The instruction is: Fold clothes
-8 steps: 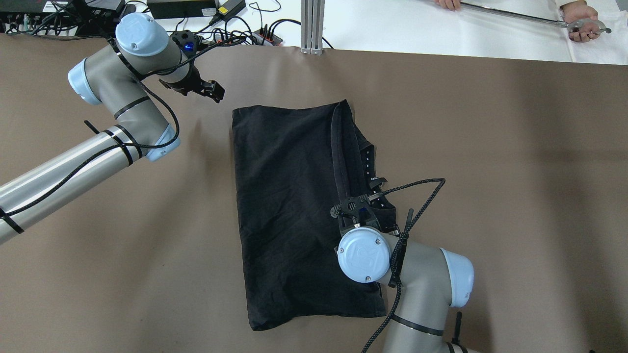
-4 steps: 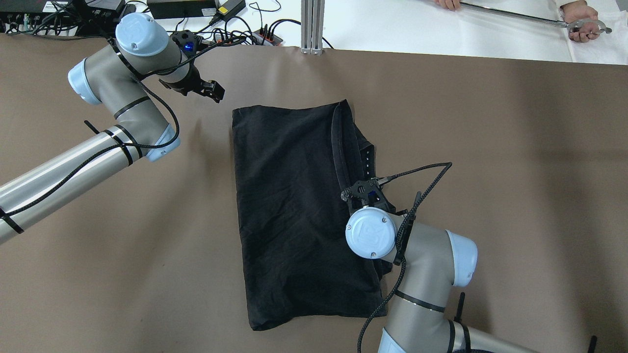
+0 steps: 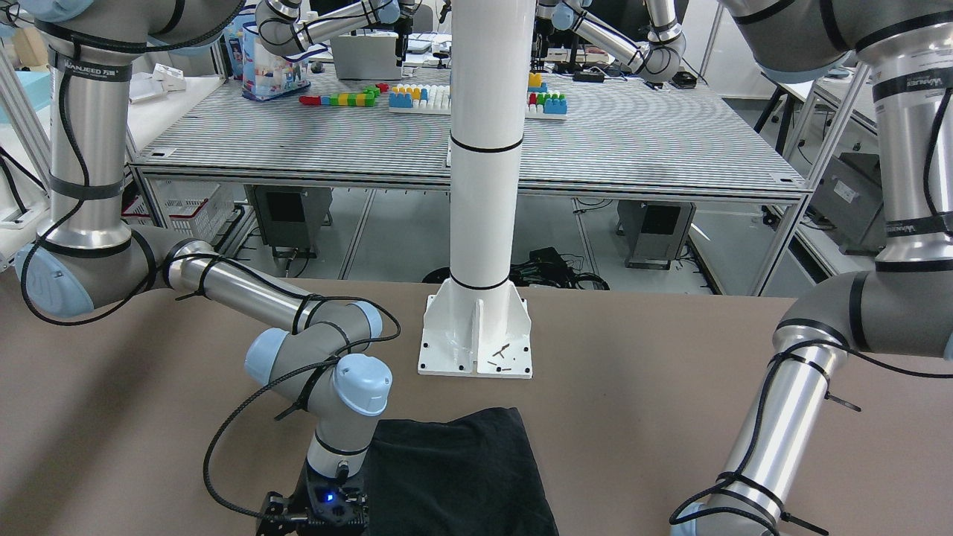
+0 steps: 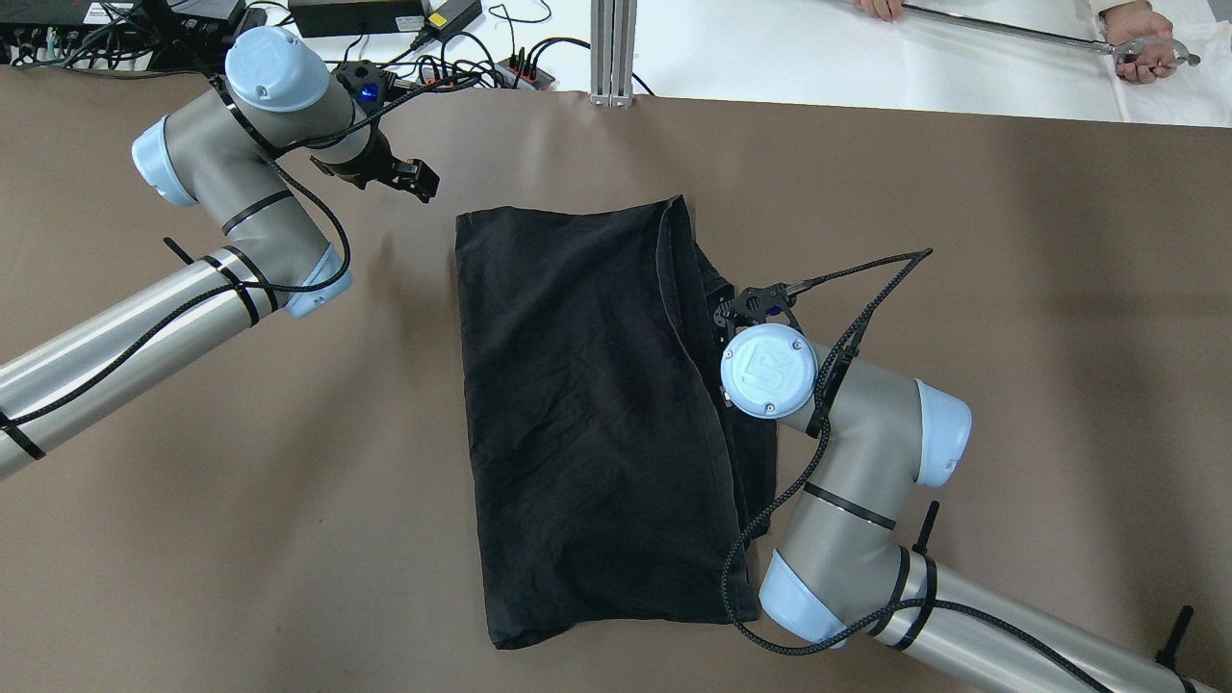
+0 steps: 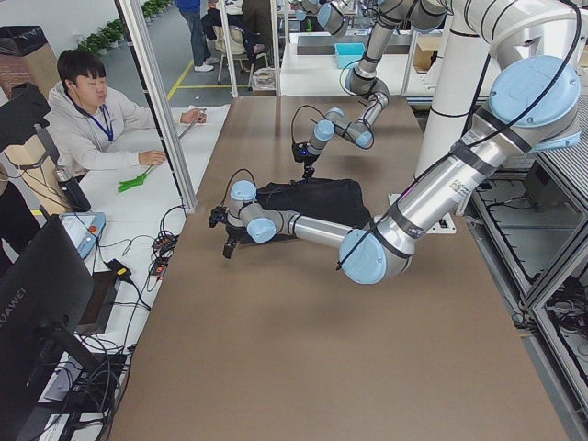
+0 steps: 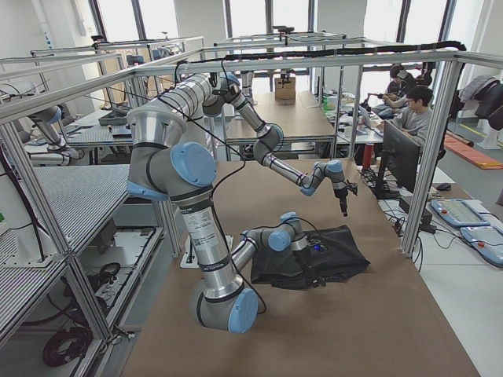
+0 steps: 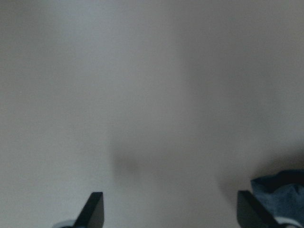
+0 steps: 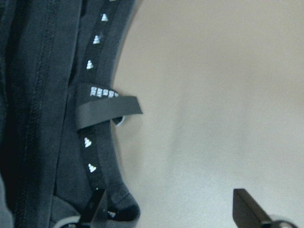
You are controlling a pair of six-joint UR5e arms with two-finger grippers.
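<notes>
The black clothes [image 4: 587,414] lie folded in a tall rectangle on the brown table [image 4: 1011,289], with a second layer showing along their right edge. My right gripper [image 8: 171,211] is open and low over that edge. One fingertip [image 8: 95,213] is above the hem, whose tape carries white marks and a loop [image 8: 107,110]; the other hangs over bare table. In the overhead view the wrist hides those fingers. My left gripper [image 4: 412,179] is open over bare table, beyond the clothes' far-left corner [image 7: 280,190], holding nothing.
The white pillar's base [image 3: 476,335] stands behind the clothes on the robot's side. An aluminium post [image 4: 613,53], cables and power bricks [image 4: 385,29] line the far edge. A person's hand with a metal tool [image 4: 1141,48] rests on the white table beyond.
My right arm has moved away from the robot along the clothes' right edge, from about halfway to nearer the far end. The left arm and the clothes have stayed put.
</notes>
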